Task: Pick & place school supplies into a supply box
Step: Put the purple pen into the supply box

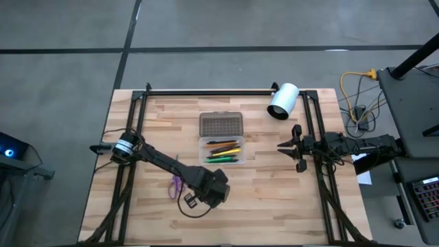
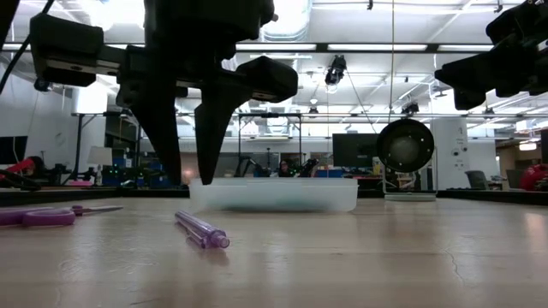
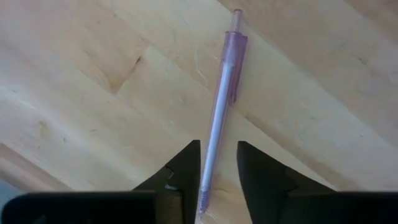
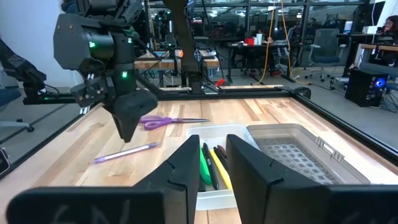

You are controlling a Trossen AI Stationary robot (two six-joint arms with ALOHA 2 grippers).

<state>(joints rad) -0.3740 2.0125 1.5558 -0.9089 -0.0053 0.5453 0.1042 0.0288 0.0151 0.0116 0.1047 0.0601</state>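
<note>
Hovering over the near part of the table, the left gripper (image 3: 217, 180) is pointing its two dark fingers down on either side of one translucent purple pen (image 3: 219, 112), the jaws standing narrowly apart with the pen's tip end lying between them; whether the pads are touching the barrel cannot be told. That pen is lying flat on the pale, jointed wooden planks of the table (image 1: 274, 185), slim and round, with a clip and a push button at its far end. One pair of purple-handled scissors (image 1: 175, 184) is lying just beside the left arm, blades closed. One supply box (image 1: 222, 149) is sitting near the table's middle, a clear rectangular plastic tray with its greyish dotted lid (image 1: 221, 124) folded open and lying flat behind it. Inside the tray several thin pens and pencils are lying lengthwise in a loose bundle, showing orange, yellow, green and dark colours; they are overlapping too much to count exactly. One white cylinder (image 1: 282, 101) is lying at the far edge of the table. The right gripper (image 1: 293, 147) is waiting at the table's right side, its fingers parted and holding nothing.
</note>
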